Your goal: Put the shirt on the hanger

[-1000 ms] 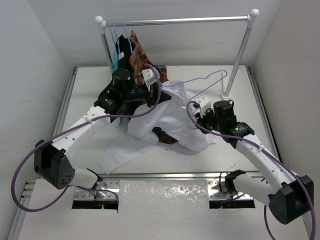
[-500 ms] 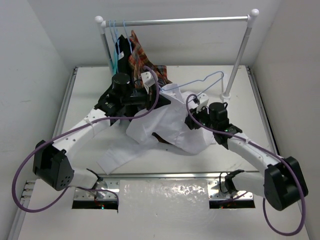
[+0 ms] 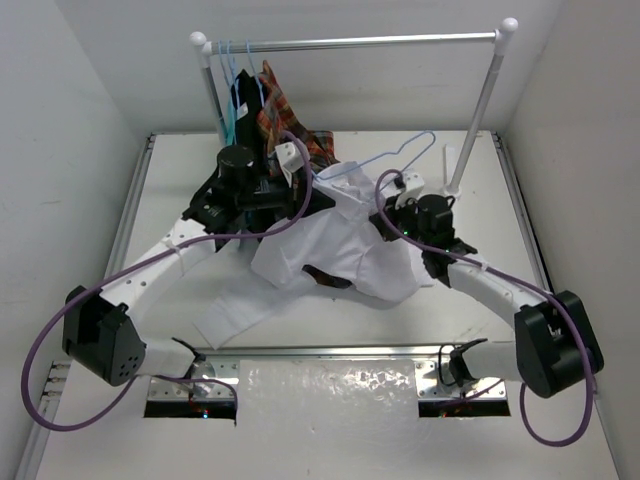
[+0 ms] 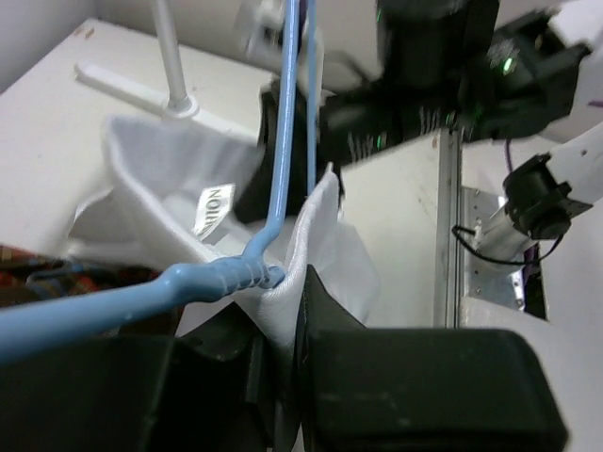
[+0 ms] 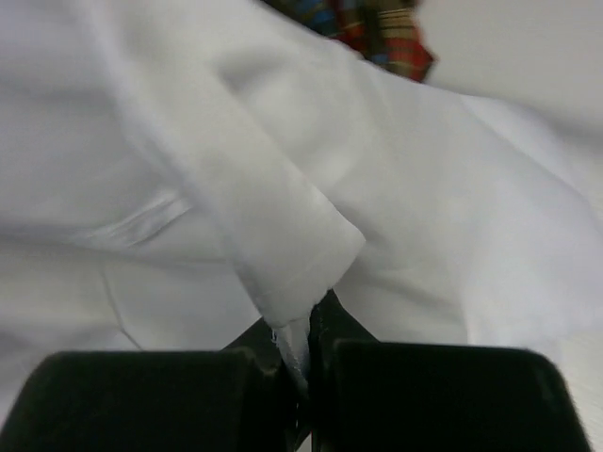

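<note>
The white shirt (image 3: 340, 255) lies bunched in the middle of the table, with a sleeve trailing toward the front left. The light-blue wire hanger (image 3: 385, 160) sits tilted over its collar, one shoulder end toward the right post. My left gripper (image 3: 322, 193) is shut on a fold of the shirt (image 4: 160, 188) near the collar. The hanger's twisted neck (image 4: 226, 278) rests against that cloth just above the left gripper (image 4: 287, 315). From the right side, my right gripper (image 3: 387, 225) is shut on a folded edge of the shirt (image 5: 283, 235), which fills the view round the right gripper (image 5: 306, 334).
A clothes rail (image 3: 350, 42) spans the back, with blue hangers carrying dark and plaid garments (image 3: 262, 110) at its left end. Its right post (image 3: 480, 105) and foot (image 3: 452, 185) stand just behind the hanger's far shoulder end. Plaid cloth (image 5: 377, 28) shows beyond the shirt.
My right gripper moved in toward the shirt, opened wider, then shut on a fold of it. The hanger and shirt collar shifted slightly back and left with the left arm.
</note>
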